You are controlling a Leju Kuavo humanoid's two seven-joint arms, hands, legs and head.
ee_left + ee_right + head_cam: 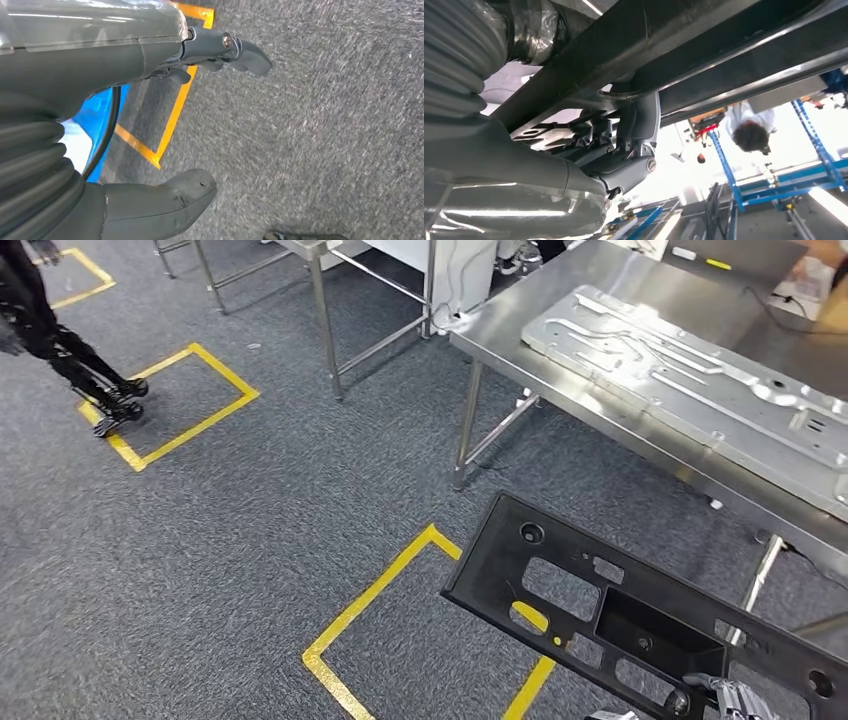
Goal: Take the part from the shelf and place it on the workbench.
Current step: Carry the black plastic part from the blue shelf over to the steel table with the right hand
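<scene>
The right hand (735,698) is gripping the black panel (640,615) from underneath, fingers (624,150) clenched around its near edge. The panel is hanging in the air just short of the steel bench (640,430), its long side running diagonally away from the fingers toward the carpet's yellow tape (370,600). The left hand (150,120) is holding nothing, fingers (245,55) loosely apart above the carpet (320,130).

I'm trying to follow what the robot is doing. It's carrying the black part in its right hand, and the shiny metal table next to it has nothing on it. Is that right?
Not quite. The table is not bare: a big silver metal plate lies on it, as the head view shows. The rest is right: the right hand holds the black part by its lower edge, off the table.
</scene>
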